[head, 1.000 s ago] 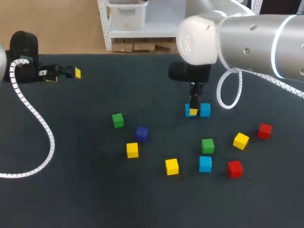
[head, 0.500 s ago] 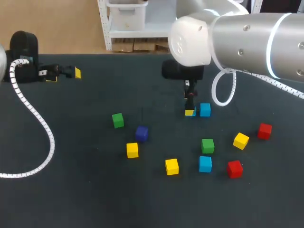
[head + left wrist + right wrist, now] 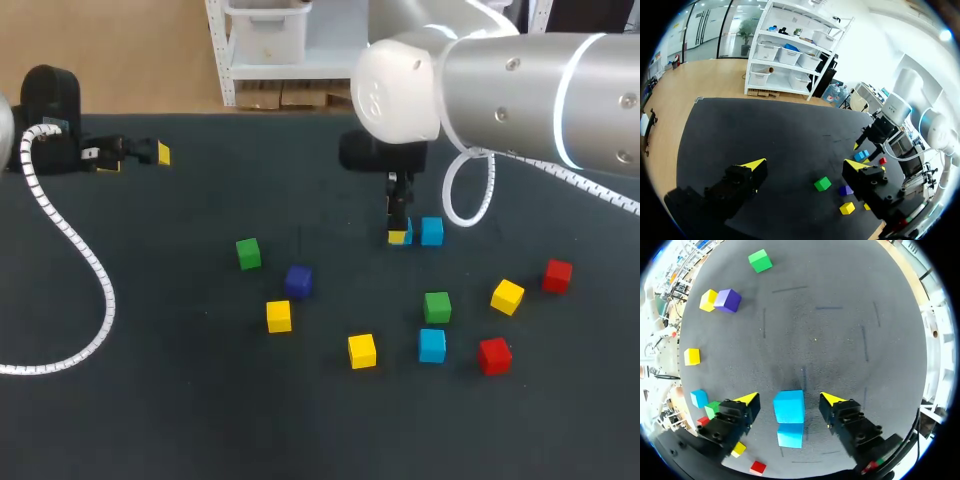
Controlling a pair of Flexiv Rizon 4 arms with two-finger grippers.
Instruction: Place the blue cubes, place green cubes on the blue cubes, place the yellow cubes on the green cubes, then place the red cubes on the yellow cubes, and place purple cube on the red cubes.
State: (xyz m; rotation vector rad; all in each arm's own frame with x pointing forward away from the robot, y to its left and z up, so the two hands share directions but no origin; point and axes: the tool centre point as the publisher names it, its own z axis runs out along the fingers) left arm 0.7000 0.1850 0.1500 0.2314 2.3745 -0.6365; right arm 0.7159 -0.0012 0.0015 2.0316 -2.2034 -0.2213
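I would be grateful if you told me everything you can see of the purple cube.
The purple cube is small and plain, a dark bluish purple with a matte look and crisp edges. It sits flat on the dark table, turned slightly askew, with nothing stacked on it. It lies between a green cube and a yellow cube, close to the yellow one but apparently apart from it. Only the table touches it.
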